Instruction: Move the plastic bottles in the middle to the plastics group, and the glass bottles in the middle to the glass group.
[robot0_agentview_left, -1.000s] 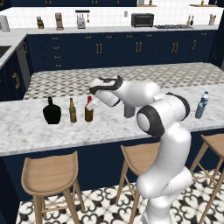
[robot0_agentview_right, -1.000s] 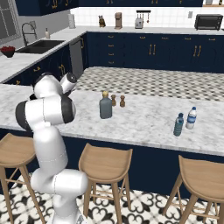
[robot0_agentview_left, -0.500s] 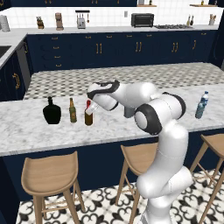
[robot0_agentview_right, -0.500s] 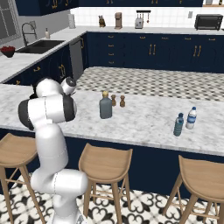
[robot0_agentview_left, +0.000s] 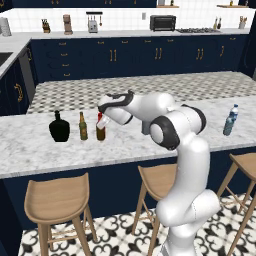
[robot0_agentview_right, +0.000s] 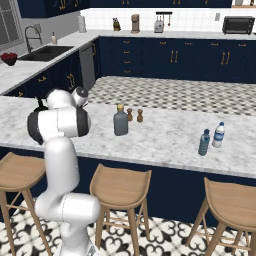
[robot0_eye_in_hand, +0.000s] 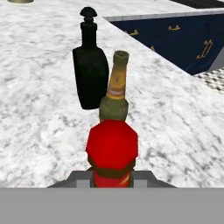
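My gripper (robot0_agentview_left: 103, 120) is shut on the red neck of the small red-brown bottle (robot0_agentview_left: 100, 131), which is upright at counter level just right of the amber-green beer bottle (robot0_agentview_left: 83, 126) and the squat black bottle (robot0_agentview_left: 59, 128). In the hand view the red top (robot0_eye_in_hand: 112, 148) sits between my fingertips (robot0_eye_in_hand: 81, 177), with the beer bottle (robot0_eye_in_hand: 115, 94) and black bottle (robot0_eye_in_hand: 89, 65) right behind it. The grey tan-capped bottle (robot0_agentview_right: 120, 121) stands mid-counter. The blue bottle (robot0_agentview_right: 204, 142) stands beside the clear water bottle (robot0_agentview_right: 218, 135) at the right.
Two small brown shakers (robot0_agentview_right: 135, 115) stand behind the grey bottle. Wooden stools (robot0_agentview_left: 54, 197) line the near side of the marble counter (robot0_agentview_left: 45, 150). A sink (robot0_agentview_right: 45, 51) lies far left, and a toaster oven (robot0_agentview_left: 162, 22) sits on the back counter.
The red-brown bottle has sunk slightly in my shut gripper beside the beer bottle, and the arm's elbow has swung. The other bottles have not moved.
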